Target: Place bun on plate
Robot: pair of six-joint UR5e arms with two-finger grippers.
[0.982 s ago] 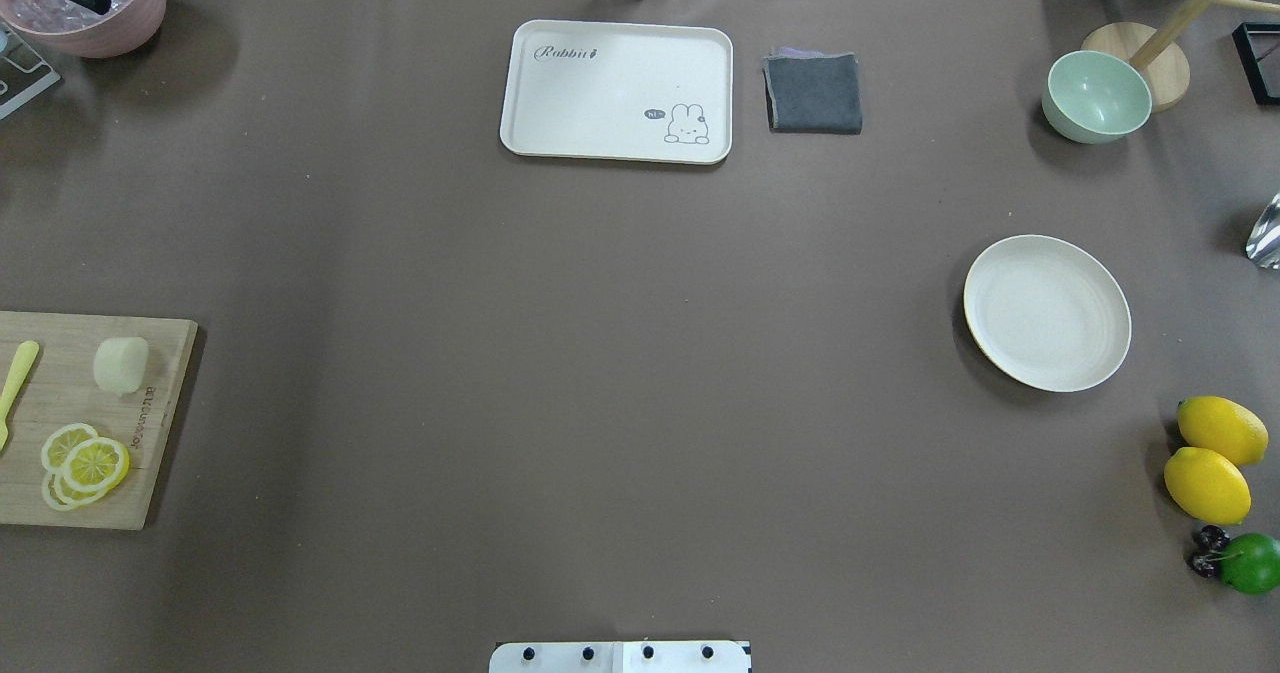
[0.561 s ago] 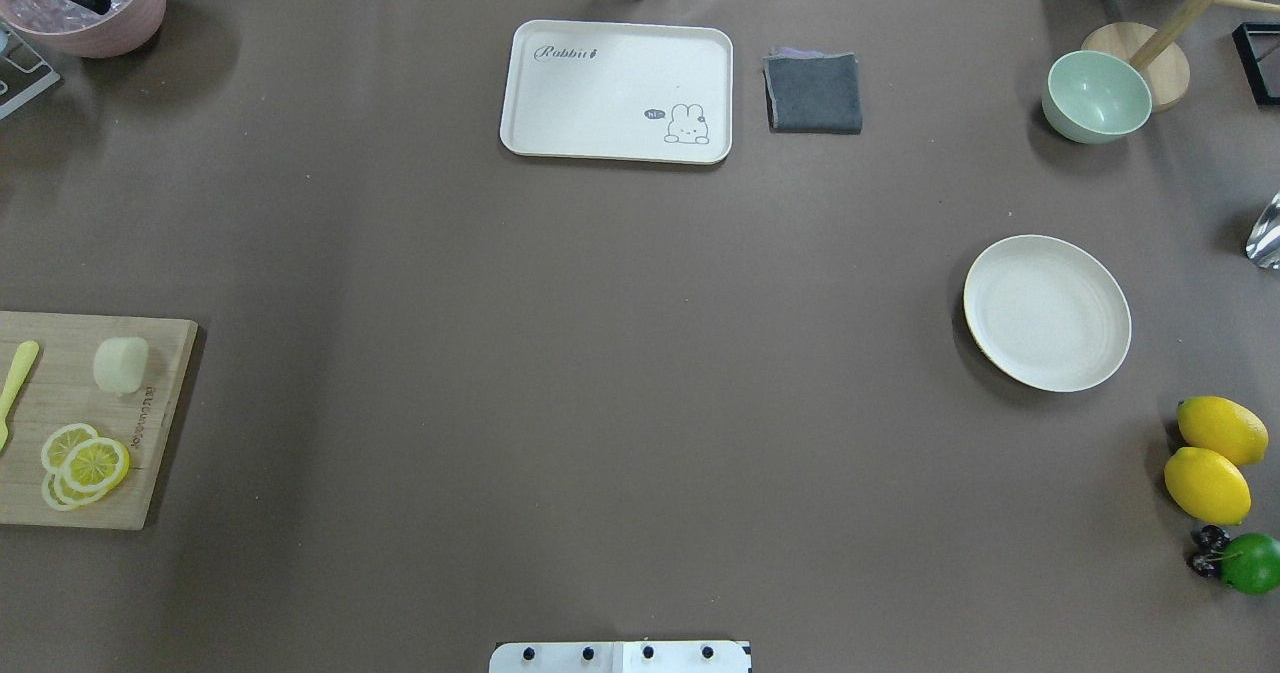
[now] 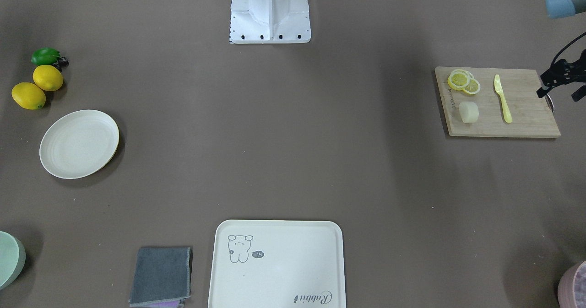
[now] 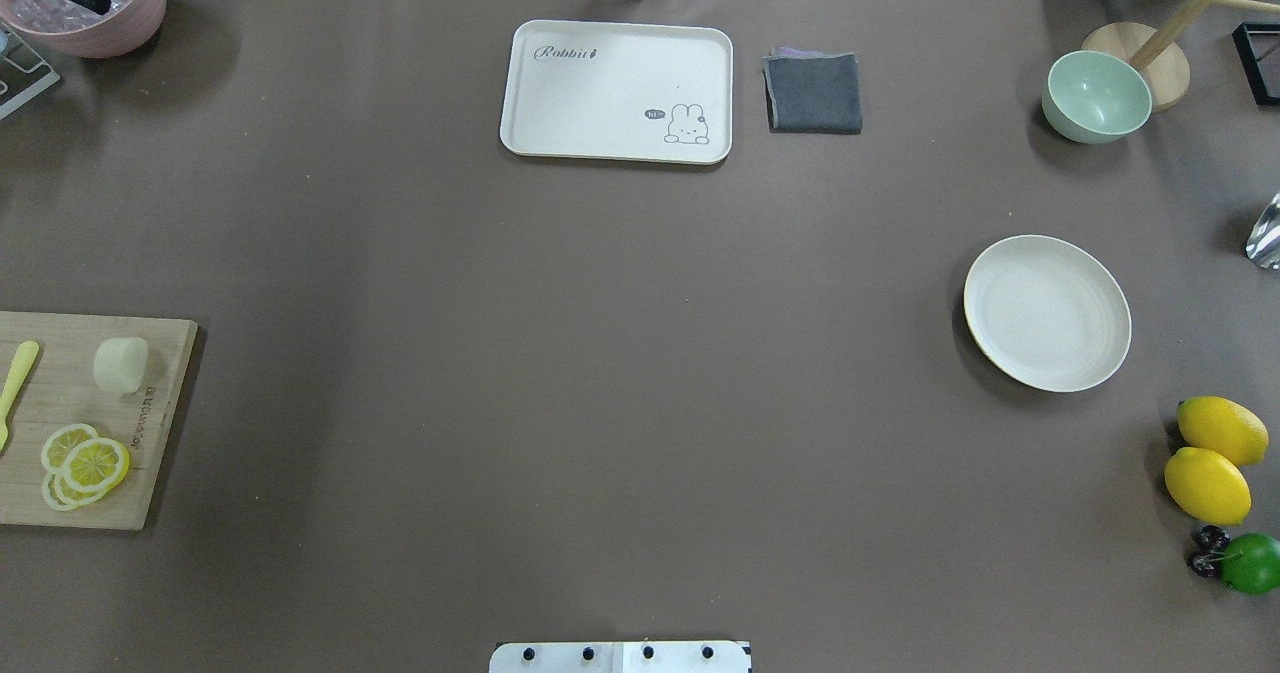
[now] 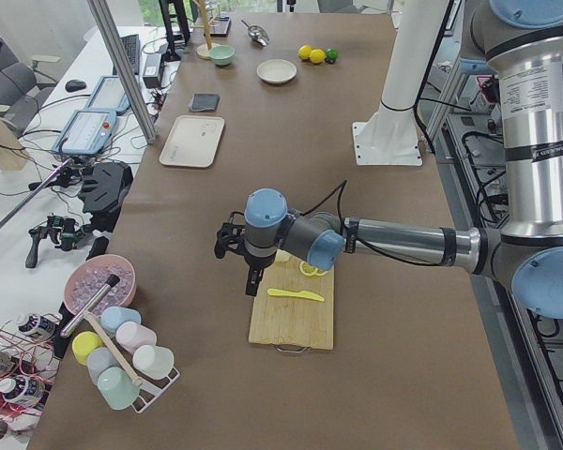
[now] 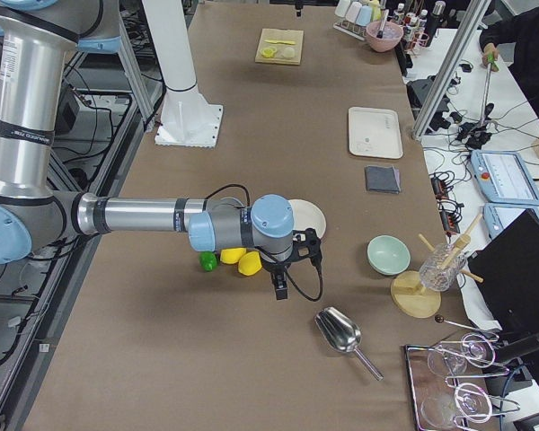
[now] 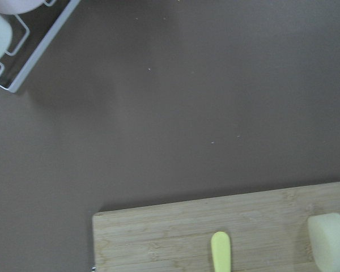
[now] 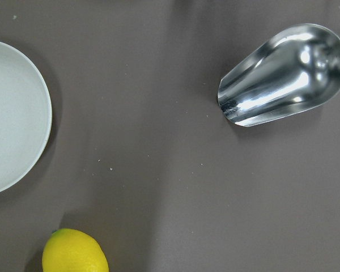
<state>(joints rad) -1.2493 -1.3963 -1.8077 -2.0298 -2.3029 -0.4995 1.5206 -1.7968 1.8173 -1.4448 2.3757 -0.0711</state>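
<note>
Smooth rounded cream bun (image 4: 121, 364) on grained wooden board (image 4: 95, 408); round rimmed plate (image 4: 1047, 313) well apart; left gripper (image 5: 253, 284), right gripper (image 6: 280, 289): open and empty

My overhead and front cameras look down from opposite sides, sharing the plate (image 4: 1047, 313) and cutting board (image 4: 172, 373); side cameras look lengthwise, wrist cameras hover close.

On the rectangular wooden cutting board (image 7: 158, 238), the pale cream rounded bun (image 7: 331, 241) and yellow plastic knife (image 7: 221, 252) are cropped by the left wrist view's edges.
</note>
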